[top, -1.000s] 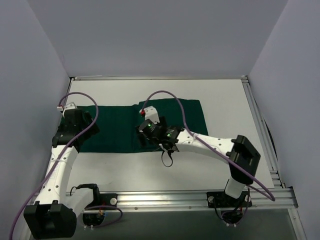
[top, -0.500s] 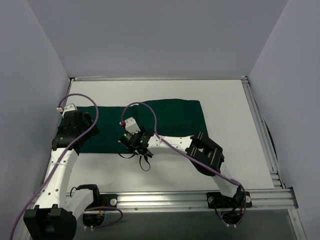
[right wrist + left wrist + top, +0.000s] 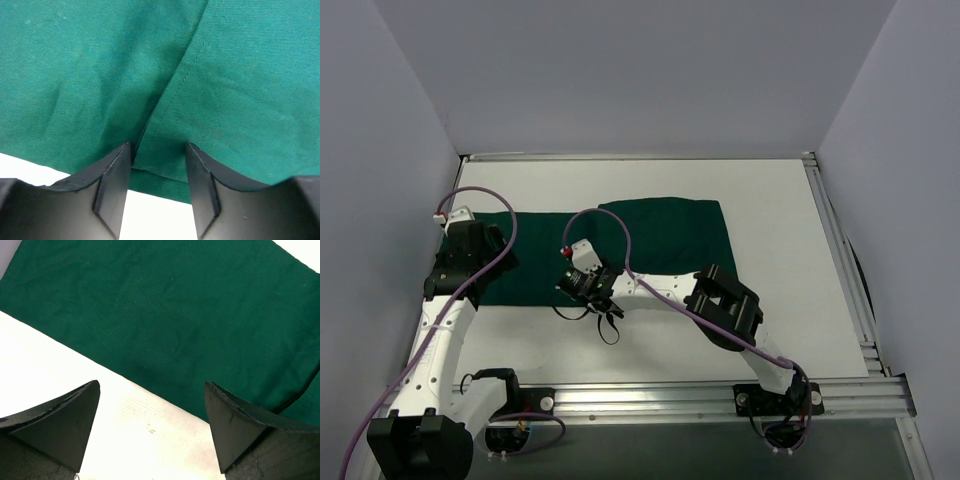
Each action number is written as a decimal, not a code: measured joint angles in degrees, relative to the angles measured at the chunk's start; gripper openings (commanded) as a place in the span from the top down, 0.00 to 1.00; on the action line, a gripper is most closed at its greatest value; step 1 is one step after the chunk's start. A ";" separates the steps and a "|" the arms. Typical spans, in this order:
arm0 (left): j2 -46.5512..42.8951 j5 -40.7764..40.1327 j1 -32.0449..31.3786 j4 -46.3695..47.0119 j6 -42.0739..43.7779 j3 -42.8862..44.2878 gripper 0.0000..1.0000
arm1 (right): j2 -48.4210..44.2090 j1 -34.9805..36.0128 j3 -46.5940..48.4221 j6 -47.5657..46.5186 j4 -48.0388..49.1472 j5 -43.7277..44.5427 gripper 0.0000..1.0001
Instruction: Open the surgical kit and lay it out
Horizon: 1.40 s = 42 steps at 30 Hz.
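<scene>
The right gripper (image 3: pixel 159 150) was low in the middle of its own view. Its two fingers were about half open, one on each side of a stitched edge (image 3: pixel 185 75) of the dark green cloth (image 3: pixel 660 235). The gap looked too wide for thin cloth, so I think it had no hold of it yet.

From above, this gripper sat at the near edge of the cloth, a little left of the middle of the frame. The cloth lay flat on the white table (image 3: pixel 770 220), in a long strip from the left side to just right of the middle.

The left gripper (image 3: pixel 151 387) was wide open and held nothing. It hung over the cloth's near edge at the left of the top view.

I think the step was the first one: grabbing a flap to open the kit. Next, the right fingers would need to shut on just the top layer. Then they would lift it and fold it back slowly, so the whole cloth did not slide.

Counted: one green cloth, one stitched edge and two grippers. No tray, scissors, tweezers, gauze or packet could be seen. If they were there, the cloth hid them.
</scene>
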 measured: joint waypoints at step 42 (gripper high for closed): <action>-0.39 0.09 -0.02 0.02 0.04 -0.02 0.06 | -20.46 -27.54 -9.60 -3.19 -7.21 10.12 1.00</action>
